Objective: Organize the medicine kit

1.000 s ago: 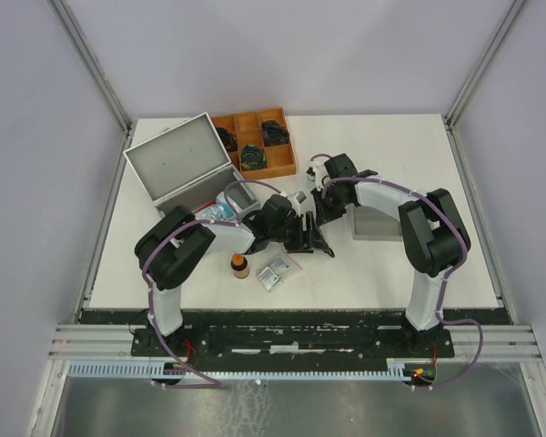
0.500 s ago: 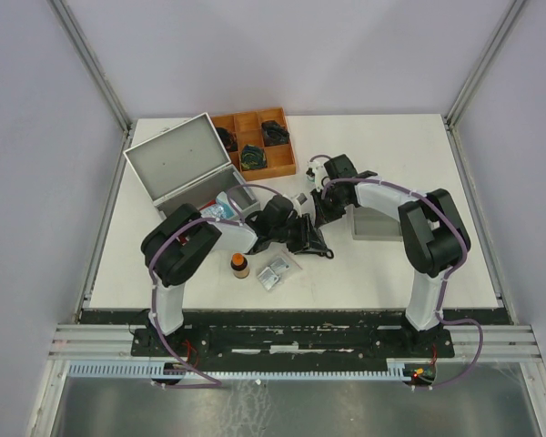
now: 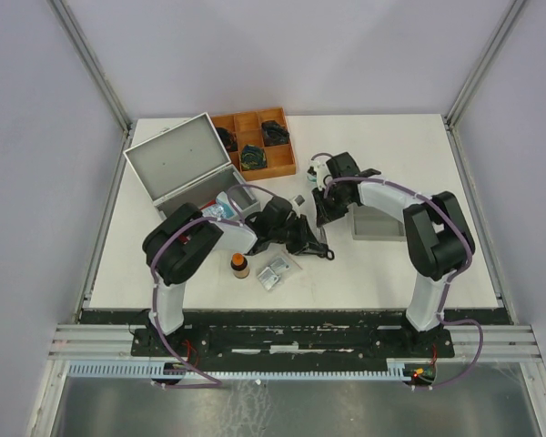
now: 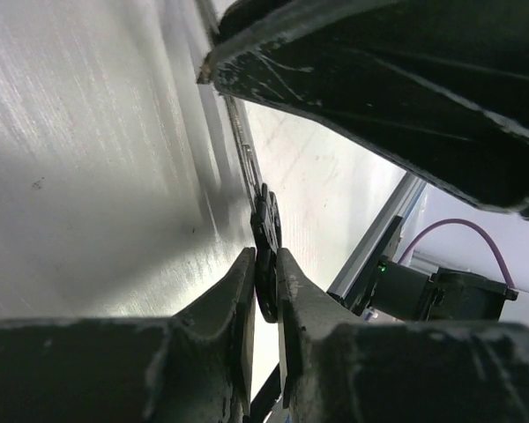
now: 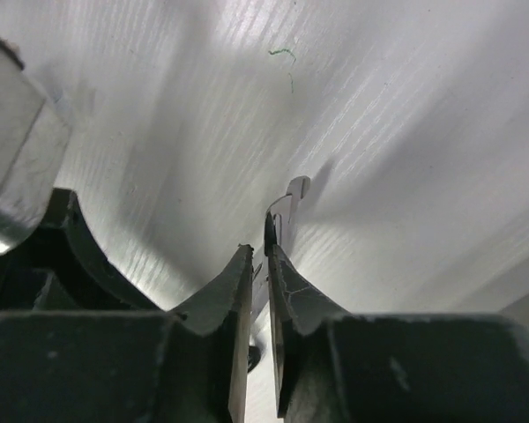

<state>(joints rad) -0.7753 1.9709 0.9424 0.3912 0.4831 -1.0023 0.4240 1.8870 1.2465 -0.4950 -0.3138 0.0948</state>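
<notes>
Left wrist view has the left gripper (image 4: 263, 257) pressed nearly together on a thin item (image 4: 264, 231), dark and seen edge-on, nipped right at the fingertips just above the surface (image 4: 88, 150). Its flatness is probably why the grip sits so low and so far out on the tips. In the right wrist view, the right gripper (image 5: 258, 251) has its fingers almost as close, with a silvery strip (image 5: 280, 211) in the slit between them. Whether they press on it or merely flank it cannot be told. Seen from the top external camera, the two grippers meet mid-surface, between the small grey tray (image 3: 373, 228) and the medicine kit (image 3: 177, 162). This looks like one thin item passed across from the right arm's side to the left arm, which has the kit within reach. The kit sits at the rear left with its lid propped open, evidently so things can be lowered straight in. A wooden tray (image 3: 246, 115) lies just behind it. An amber bottle (image 3: 240, 265) and foil packs (image 3: 274, 272) lie in front of the left arm, not yet packed.
</notes>
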